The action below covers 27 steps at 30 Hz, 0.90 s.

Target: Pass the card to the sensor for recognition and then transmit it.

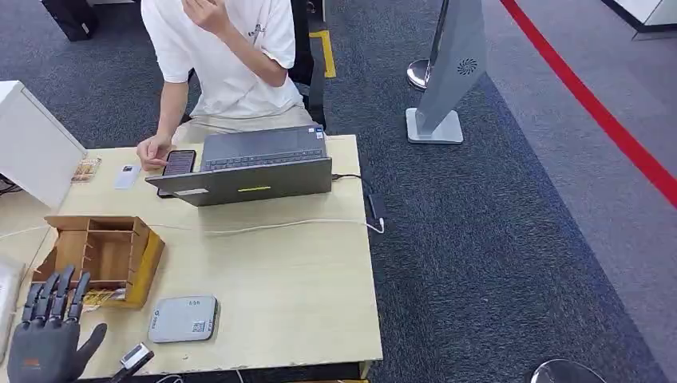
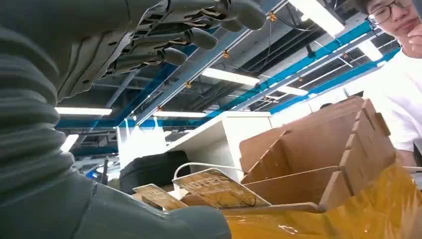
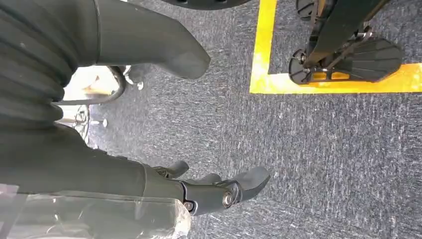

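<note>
Empty, fingers spread, left hand [image 1: 49, 331] hovers beside cards [image 1: 102, 297] propped at a slant, long axes toward the sensor [image 1: 184, 318].

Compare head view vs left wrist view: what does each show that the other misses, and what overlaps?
Head view alone: the wooden table top from above, the grey sensor box near its front edge, the open laptop, the phone under the person's hand, and the white cable.

Left wrist view alone: printed cards sticking out over the organiser's near rim, and ceiling lights overhead.

Both: the left hand, fingers apart and holding nothing, the brown card organiser, and the person in a white shirt.
</note>
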Each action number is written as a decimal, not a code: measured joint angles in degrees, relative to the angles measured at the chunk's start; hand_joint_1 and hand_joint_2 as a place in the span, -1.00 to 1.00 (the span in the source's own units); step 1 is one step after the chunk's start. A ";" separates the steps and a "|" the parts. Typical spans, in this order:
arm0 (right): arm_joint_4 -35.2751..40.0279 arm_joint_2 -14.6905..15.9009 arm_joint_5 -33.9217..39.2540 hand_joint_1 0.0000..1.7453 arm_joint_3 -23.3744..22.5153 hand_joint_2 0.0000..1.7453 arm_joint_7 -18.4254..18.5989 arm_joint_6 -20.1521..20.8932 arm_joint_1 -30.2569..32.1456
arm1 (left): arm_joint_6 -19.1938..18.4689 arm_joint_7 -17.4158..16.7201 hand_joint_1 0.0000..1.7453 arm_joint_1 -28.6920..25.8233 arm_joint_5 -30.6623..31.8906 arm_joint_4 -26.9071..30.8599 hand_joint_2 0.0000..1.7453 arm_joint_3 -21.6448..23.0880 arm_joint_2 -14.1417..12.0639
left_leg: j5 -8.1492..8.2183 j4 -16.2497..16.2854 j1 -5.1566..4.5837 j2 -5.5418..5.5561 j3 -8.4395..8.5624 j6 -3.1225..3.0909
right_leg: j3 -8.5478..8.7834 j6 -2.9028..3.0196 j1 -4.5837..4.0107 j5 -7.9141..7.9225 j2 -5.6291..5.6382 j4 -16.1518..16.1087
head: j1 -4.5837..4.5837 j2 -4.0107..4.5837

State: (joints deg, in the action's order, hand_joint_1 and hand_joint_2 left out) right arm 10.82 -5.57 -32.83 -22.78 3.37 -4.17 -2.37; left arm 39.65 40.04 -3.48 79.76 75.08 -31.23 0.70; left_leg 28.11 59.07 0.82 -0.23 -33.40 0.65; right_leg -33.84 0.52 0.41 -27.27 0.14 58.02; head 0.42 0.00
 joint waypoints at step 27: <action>0.00 0.07 -1.71 -1.00 -0.02 1.00 -0.09 0.96 -0.03 | 0.00 -0.02 -1.00 3.06 -0.12 -2.47 1.00 -3.02 -1.73 | 0.00 0.00 0.02 0.01 -0.01 0.00 | 0.01 0.00 -0.01 0.00 -0.01 0.01 | 0.00 0.00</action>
State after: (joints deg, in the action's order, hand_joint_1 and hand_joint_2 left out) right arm 10.82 -5.51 -34.53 -22.80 3.28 -3.21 -2.40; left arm 39.65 40.02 -0.43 79.64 72.61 -34.25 -1.03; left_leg 28.10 59.07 0.83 -0.22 -33.42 0.66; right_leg -33.83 0.52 0.40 -27.27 0.13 58.03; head 0.42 0.00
